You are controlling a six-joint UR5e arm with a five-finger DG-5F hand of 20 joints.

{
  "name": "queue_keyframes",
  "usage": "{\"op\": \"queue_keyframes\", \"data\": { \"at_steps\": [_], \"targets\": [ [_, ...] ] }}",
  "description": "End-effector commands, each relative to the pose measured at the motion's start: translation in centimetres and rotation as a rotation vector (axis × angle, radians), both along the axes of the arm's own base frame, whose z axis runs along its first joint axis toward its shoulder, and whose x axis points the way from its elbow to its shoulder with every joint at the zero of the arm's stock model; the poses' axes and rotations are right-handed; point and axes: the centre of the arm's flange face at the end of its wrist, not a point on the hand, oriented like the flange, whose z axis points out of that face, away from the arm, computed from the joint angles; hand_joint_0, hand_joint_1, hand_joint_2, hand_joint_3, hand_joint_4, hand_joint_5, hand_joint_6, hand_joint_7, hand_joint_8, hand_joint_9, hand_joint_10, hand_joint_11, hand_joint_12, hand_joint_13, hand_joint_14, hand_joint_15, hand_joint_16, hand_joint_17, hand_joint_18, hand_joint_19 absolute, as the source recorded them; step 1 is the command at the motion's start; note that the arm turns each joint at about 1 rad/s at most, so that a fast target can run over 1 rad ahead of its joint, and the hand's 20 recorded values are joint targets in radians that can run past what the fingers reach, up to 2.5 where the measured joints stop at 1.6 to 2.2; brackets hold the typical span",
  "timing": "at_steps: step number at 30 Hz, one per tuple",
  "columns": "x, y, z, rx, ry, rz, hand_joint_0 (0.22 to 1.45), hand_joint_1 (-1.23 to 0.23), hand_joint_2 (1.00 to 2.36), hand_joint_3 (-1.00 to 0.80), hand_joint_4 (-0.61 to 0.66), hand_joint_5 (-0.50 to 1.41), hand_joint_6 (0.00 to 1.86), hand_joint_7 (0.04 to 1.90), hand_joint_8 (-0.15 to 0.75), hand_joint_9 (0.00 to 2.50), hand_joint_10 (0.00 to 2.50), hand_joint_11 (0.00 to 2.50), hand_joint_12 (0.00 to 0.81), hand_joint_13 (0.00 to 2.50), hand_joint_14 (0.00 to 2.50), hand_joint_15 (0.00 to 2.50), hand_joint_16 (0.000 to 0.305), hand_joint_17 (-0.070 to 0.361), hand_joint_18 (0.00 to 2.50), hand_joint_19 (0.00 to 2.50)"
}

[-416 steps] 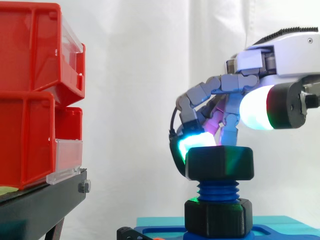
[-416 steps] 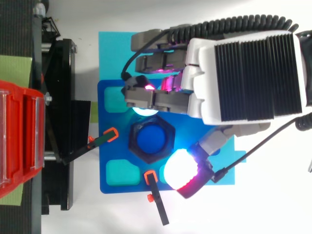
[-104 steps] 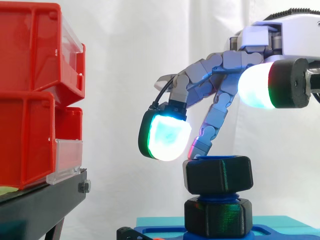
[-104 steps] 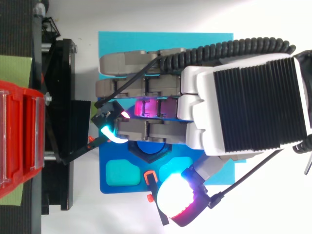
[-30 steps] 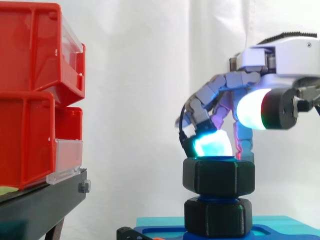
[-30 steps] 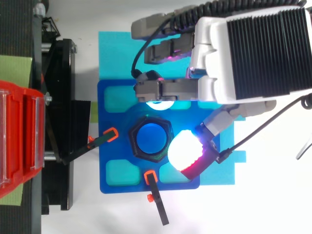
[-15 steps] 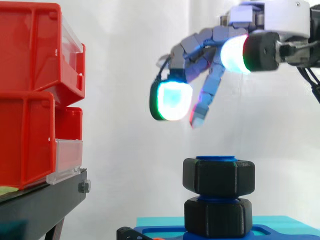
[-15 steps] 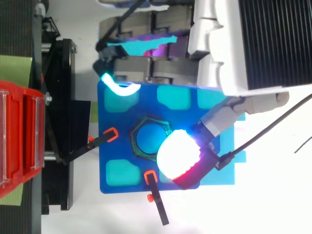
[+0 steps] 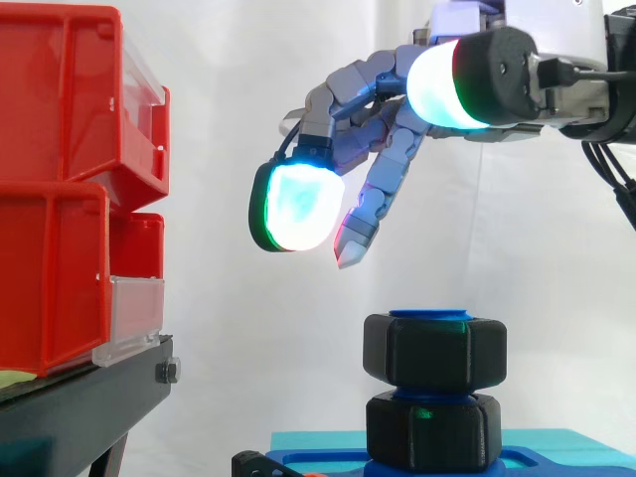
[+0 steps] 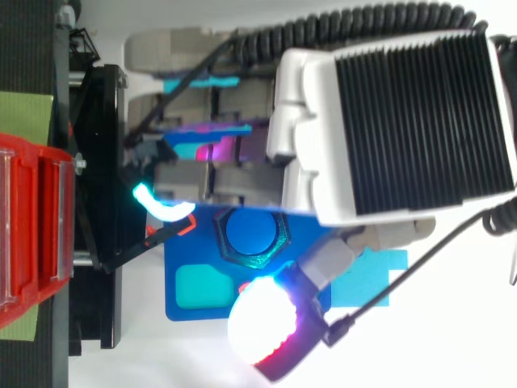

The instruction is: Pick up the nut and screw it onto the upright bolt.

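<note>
A black hex nut (image 9: 434, 350) sits threaded on the upright blue bolt (image 9: 429, 315), close above a second black nut (image 9: 433, 431) at the bolt's foot. From above, the nut (image 10: 251, 234) rings the blue bolt top (image 10: 250, 230). My hand (image 9: 467, 84) hovers well above the nut and apart from it, fingers stretched down and to the left, relaxed, holding nothing. Its glowing fingertips (image 9: 293, 207) hang left of and above the nut. In the top view the hand (image 10: 388, 121) covers the back half of the blue base (image 10: 194, 291).
Red bins (image 9: 70, 189) stack on a black stand (image 9: 79, 402) at the left. The blue base lies on a cyan mat (image 10: 371, 283). Two black clamps with orange tips (image 10: 249, 291) hold the base at its left and front sides.
The hand let go of the nut, rose off it and opened. In the last half second it shifted left, its fingers now reaching further over the stand side. The nut stays low on the bolt.
</note>
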Motion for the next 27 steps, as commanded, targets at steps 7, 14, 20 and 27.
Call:
{"op": "queue_keyframes", "data": {
  "at_steps": [7, 14, 20, 27],
  "targets": [
    [-0.5, 1.6, -2.5, 0.007, 0.033, 0.025, 0.47, -0.1, 1.0, -0.5, 0.21, -0.12, 0.5, 0.71, 0.278, 0.94, 0.0, 0.0, 0.293, 0.44, 0.0, 0.0, 0.026, 0.059, 0.02, 0.0],
    [-0.4, 1.6, -2.5, 0.007, 0.03, 0.027, 0.47, -0.1, 1.0, -0.5, 0.2, -0.14, 0.5, 0.67, 0.262, 0.78, 0.0, 0.0, 0.301, 0.4, 0.0, 0.0, 0.028, 0.063, 0.0, 0.0],
    [-0.4, 1.6, -2.5, 0.007, 0.03, 0.027, 0.46, -0.09, 1.0, -0.5, 0.17, -0.17, 0.5, 0.61, 0.236, 0.56, 0.0, 0.0, 0.302, 0.4, 0.0, 0.0, 0.031, 0.071, 0.02, 0.0],
    [-1.1, 1.6, -4.5, 0.004, 0.06, 0.027, 0.46, -0.09, 1.0, -0.5, 0.18, -0.18, 0.5, 0.62, 0.237, 0.46, 0.0, 0.0, 0.312, 0.34, 0.0, 0.0, 0.034, 0.075, 0.0, 0.0]
  ]
}}
